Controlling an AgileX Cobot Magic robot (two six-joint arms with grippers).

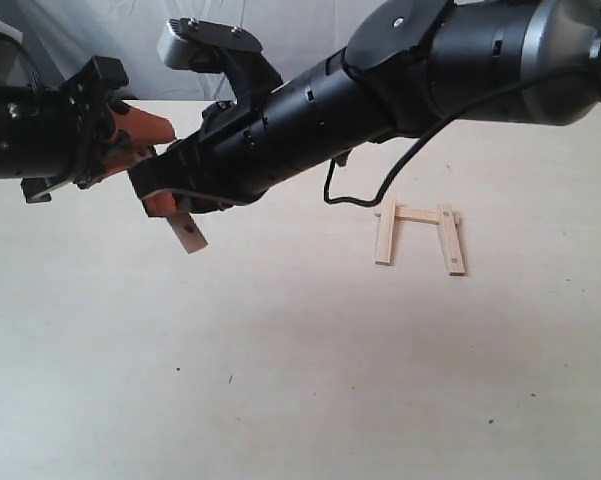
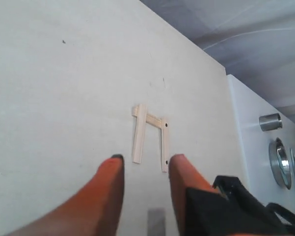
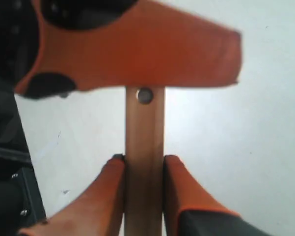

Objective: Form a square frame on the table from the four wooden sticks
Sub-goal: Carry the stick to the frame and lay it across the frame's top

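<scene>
The fourth wooden stick (image 1: pixel 189 236) hangs above the table (image 1: pixel 280 380) at the left, and my right gripper (image 1: pixel 170 205), reaching across the middle, is shut on it. In the right wrist view the stick (image 3: pixel 144 128) stands between the fingers of that gripper (image 3: pixel 143 160), and an orange finger (image 3: pixel 137 49) of the left gripper crosses just beyond it. My left gripper (image 1: pixel 152 140) is open, beside the stick, with nothing between its fingers (image 2: pixel 113 187). Three sticks (image 1: pixel 420 215) lie in a U shape at the centre right, also in the left wrist view (image 2: pixel 139 133).
A black cable (image 1: pixel 380 185) loops down from the right arm near the laid sticks. The table's far edge meets a pale cloth backdrop (image 1: pixel 300 30). Past one table edge stands a white surface with metal cylinders (image 2: pixel 270 122).
</scene>
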